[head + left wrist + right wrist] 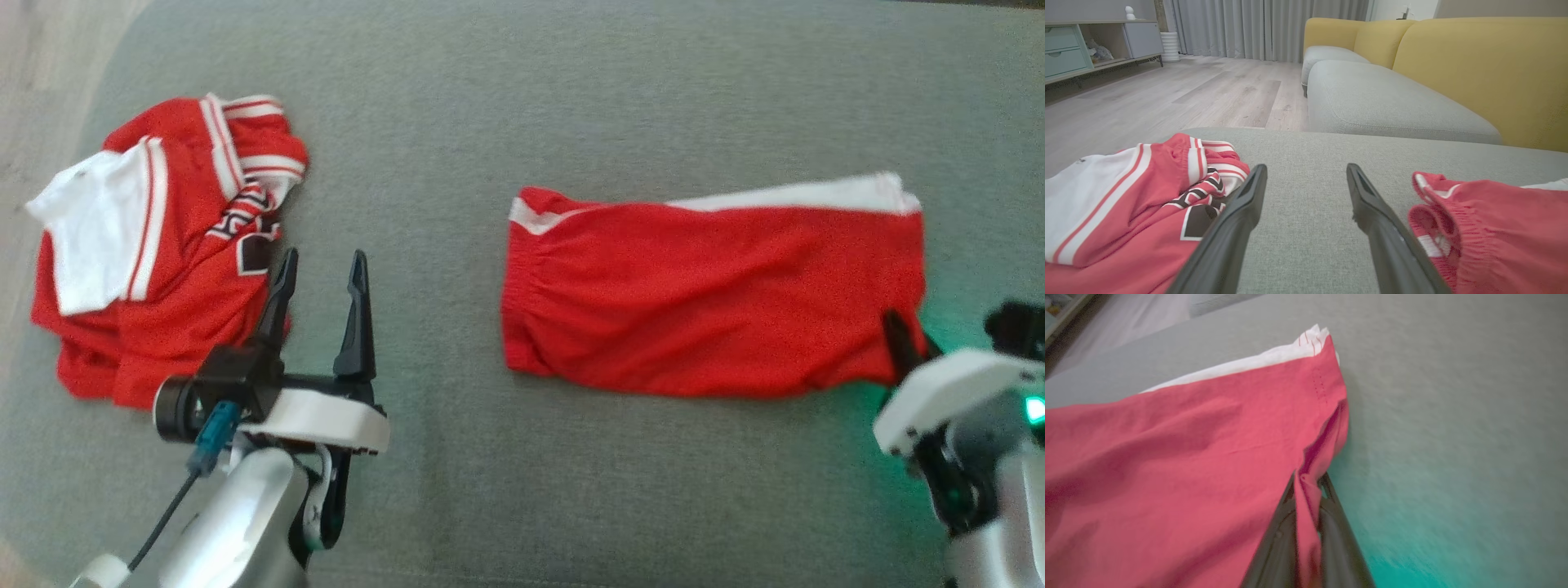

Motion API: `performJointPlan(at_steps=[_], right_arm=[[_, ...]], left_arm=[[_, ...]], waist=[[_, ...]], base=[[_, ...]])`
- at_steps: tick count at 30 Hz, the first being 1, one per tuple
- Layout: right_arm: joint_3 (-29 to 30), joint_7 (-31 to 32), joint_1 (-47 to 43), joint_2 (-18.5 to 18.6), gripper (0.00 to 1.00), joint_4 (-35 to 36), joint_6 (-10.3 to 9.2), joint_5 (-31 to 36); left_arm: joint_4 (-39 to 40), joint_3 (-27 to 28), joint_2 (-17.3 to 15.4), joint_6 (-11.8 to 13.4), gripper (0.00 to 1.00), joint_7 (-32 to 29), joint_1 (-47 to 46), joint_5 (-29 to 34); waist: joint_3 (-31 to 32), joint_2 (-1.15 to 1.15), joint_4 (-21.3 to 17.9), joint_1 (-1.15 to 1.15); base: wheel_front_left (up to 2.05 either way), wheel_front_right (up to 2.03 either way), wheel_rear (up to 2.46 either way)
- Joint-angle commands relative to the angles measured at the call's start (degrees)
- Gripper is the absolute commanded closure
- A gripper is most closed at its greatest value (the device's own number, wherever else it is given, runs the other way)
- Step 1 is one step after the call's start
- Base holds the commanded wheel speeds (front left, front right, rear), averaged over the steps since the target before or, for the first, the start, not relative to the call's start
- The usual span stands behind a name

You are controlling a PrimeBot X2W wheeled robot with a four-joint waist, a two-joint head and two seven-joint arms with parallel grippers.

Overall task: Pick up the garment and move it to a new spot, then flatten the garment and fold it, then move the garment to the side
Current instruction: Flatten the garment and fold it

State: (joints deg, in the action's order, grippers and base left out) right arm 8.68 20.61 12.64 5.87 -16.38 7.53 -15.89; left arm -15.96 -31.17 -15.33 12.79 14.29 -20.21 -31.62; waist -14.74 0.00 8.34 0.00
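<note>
The garment is a pair of red shorts with white trim, lying folded and fairly flat on the grey cushion, right of centre. My right gripper is at its near right corner, shut on a pinch of the red cloth; the right wrist view shows the fabric drawn up between the closed fingers. My left gripper stands open over bare cushion, between the shorts' waistband and a red pile, holding nothing.
A red and white jersey lies bundled at the cushion's left end, touching the left gripper's outer finger. Beyond the cushion are a yellow sofa, wooden floor and a low cabinet.
</note>
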Motion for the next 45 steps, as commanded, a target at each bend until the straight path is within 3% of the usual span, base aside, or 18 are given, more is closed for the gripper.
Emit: performJointPlan(at_steps=[1, 7, 11, 15, 19, 28, 29, 30, 31, 39, 45], right_arm=[[0.74, 0.43, -1.65, -0.43, 1.00, 3.81, -0.04, 0.16], [3.10, 1.21, -4.44, -1.67, 1.00, 7.37, -0.04, 0.24], [-0.74, 0.60, -1.87, -1.89, 1.00, 10.75, -0.04, 1.19], [-7.12, 0.24, 0.59, -2.14, 1.00, 14.50, -0.04, 1.02], [-18.31, 0.19, 3.00, -2.69, 1.00, 17.28, -0.04, -1.35], [-37.75, -0.99, 3.83, -2.98, 1.00, 10.22, -0.04, -10.28], [-38.91, -1.08, 3.66, -2.98, 0.91, 9.18, -0.04, -10.81], [-39.75, -1.52, 3.66, -2.98, 0.13, 8.39, -0.04, -11.03], [-40.24, -2.19, 3.71, -2.98, 0.00, 7.78, -0.04, -11.03], [-40.52, -14.50, 4.89, -2.13, 0.00, 9.09, -0.04, -11.21], [-30.79, -21.67, 4.40, 0.97, 0.00, 11.78, -0.04, -7.07]], left_arm=[[2.16, 2.84, -1.99, 0.45, 0.00, 0.66, -0.33, 0.27], [3.31, 3.14, -2.36, 1.33, 0.00, 0.62, 1.86, -0.28], [3.84, 2.73, -2.38, 1.45, 0.00, 0.24, 2.20, -0.42], [4.18, 2.45, -2.49, 1.48, 0.00, 0.14, 2.02, -0.24], [4.64, 2.30, -2.60, 1.73, 0.00, 0.21, 1.92, 0.22], [4.50, 2.43, -1.50, 1.53, 0.00, 0.47, 2.44, 0.18], [4.34, 2.48, -1.37, 1.53, 0.00, 0.50, 2.60, 0.21], [4.21, 2.57, -1.27, 1.52, 0.00, 0.53, 2.74, 0.27], [4.08, 2.67, -1.16, 1.50, 0.00, 0.55, 2.86, 0.34], [4.18, 4.96, -0.57, 1.28, 0.00, 0.68, 3.94, 1.90], [5.75, 7.85, -0.52, 0.40, 0.00, 0.70, 5.12, 4.76]], waist=[[1.12, 0.00, -1.98, 0.00], [1.49, 0.00, -3.92, 0.00], [1.74, 0.00, -3.73, 0.00], [2.05, 0.00, -3.17, 0.00], [2.45, 0.00, -2.07, 0.00], [1.90, 0.00, 1.07, 0.00], [1.80, 0.00, 1.19, 0.00], [1.67, 0.00, 1.27, 0.00], [1.57, 0.00, 1.32, 0.00], [1.98, 0.00, 0.33, 0.00], [2.81, 0.00, -0.92, 0.00]], base=[[0.00, 0.00, 0.00], [0.00, 0.00, 0.00], [0.00, 0.00, 0.00], [0.00, 0.00, 0.00], [0.00, 0.00, 0.00], [0.00, 0.00, 0.00], [0.00, 0.00, 0.00], [0.00, 0.00, 0.00], [0.00, 0.00, 0.00], [0.00, 0.00, 0.00], [0.00, 0.00, 0.00]])
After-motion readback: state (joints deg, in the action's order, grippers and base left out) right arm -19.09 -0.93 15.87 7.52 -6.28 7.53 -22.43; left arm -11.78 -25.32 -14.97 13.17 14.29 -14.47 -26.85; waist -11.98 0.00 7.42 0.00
